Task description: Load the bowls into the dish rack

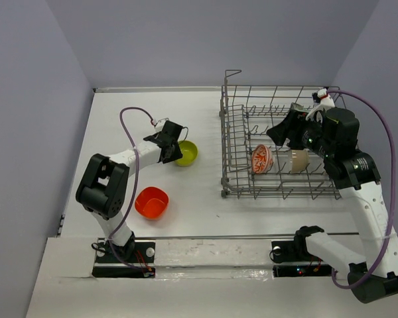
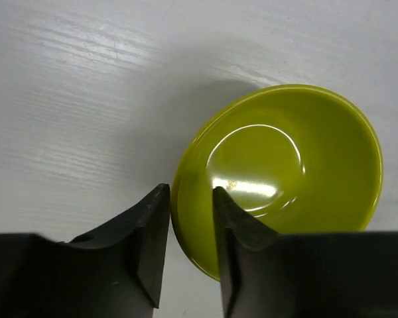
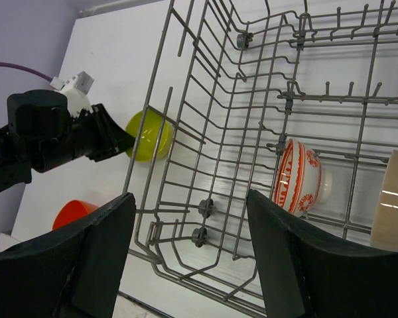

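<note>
The place is a robotics laboratory, arranged as a small test cell. The large rectangular grey metal wire dish rack (image 1: 282, 193) stands on a plain white flat table (image 1: 119, 119). Plain pale lilac walls (image 1: 205, 40) close this table behind the rack and on both sides of it. In front of the rack, at the near edge of the table, two white-and-black robot arms (image 1: 368, 205) are bolted on black base plates (image 1: 123, 260). Thin purple cables (image 1: 383, 132) loop along the arms. To the left of the rack, a small lime-yellow bowl (image 1: 186, 153) and a rounded-square orange-red bowl (image 1: 151, 202) sit directly on the tabletop.
</note>
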`<state>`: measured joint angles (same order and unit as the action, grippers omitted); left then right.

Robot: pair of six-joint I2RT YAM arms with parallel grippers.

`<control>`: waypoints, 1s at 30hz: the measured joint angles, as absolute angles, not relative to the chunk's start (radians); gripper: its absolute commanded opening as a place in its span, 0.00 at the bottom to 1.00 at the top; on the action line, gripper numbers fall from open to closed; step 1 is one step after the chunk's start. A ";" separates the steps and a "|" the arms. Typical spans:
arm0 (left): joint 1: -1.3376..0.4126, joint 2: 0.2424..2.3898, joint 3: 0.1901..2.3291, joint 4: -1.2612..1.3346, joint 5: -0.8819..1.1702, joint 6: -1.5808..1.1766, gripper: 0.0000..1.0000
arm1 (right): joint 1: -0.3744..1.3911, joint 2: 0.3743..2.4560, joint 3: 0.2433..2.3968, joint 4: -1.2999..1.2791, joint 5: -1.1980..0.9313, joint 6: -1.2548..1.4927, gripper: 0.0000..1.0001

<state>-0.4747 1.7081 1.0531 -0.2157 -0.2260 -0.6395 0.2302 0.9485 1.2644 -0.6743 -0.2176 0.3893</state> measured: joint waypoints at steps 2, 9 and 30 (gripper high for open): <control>-0.474 1.708 1.053 -0.213 -0.228 -0.638 0.00 | 0.230 0.949 1.262 -0.674 -0.218 0.389 0.73; -0.469 1.671 1.048 -0.215 -0.227 -0.633 0.00 | 0.230 0.951 1.261 -0.675 -0.217 0.389 0.76; -0.756 1.340 1.527 -0.509 -0.332 -0.551 0.00 | 0.237 1.109 1.460 -0.721 -0.289 0.397 0.74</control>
<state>-0.7555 1.3396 1.5269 -0.5095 -0.3321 -0.5510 0.2367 1.1088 1.4605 -0.7208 -0.2886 0.3965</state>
